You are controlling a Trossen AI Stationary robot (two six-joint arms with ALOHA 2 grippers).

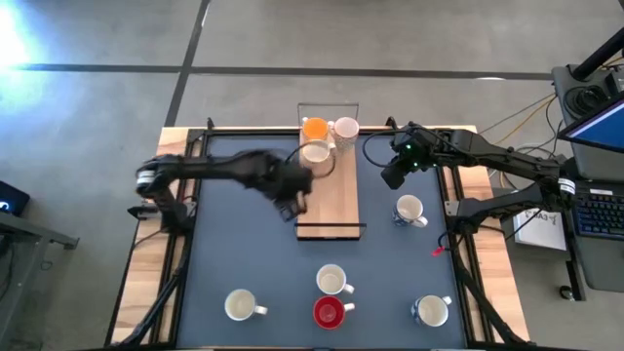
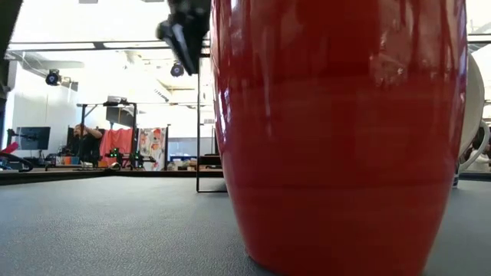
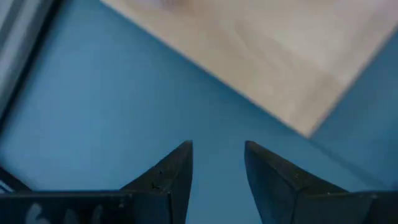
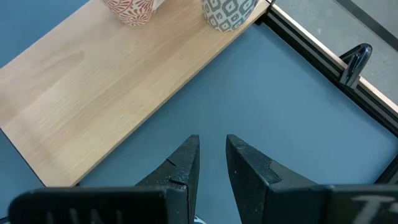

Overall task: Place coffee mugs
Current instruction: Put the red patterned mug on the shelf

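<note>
1. High view: three coffee mugs sit on the wooden board (image 1: 330, 200) at its 12 o'clock end: the orange mug (image 1: 315, 129), a pale mug (image 1: 345, 128) touching it at 3 o'clock, and a cream mug (image 1: 316, 154) just below at 6 o'clock
2. Five mugs wait on the dark worktop (image 1: 234, 244): one at 3 o'clock of the board (image 1: 409, 210), one just past the board's 6 o'clock end (image 1: 332, 281), the red mug (image 1: 329, 312) below that, one at 7 o'clock (image 1: 240, 305) and one at 5 o'clock (image 1: 430, 310)
3. The left pincer (image 1: 290, 204) hangs over the board's 9 o'clock edge; in the left wrist view its fingers (image 3: 169, 171) are spread with nothing between them, only worktop and a corner of the board beyond
4. The right pincer (image 1: 395, 175) hovers at 2 o'clock of the board, near the placed mugs; its fingers (image 4: 183, 163) stand a little apart and carry nothing
5. My reading: this is the gap between placements, three done and five to go
6. The next move calls for one arm to reach a loose mug; the one at 3 o'clock lies nearest the right pincer, which must widen, come down over the rim or handle, and close
7. The bare middle of the board looks the likely spot for it
</note>
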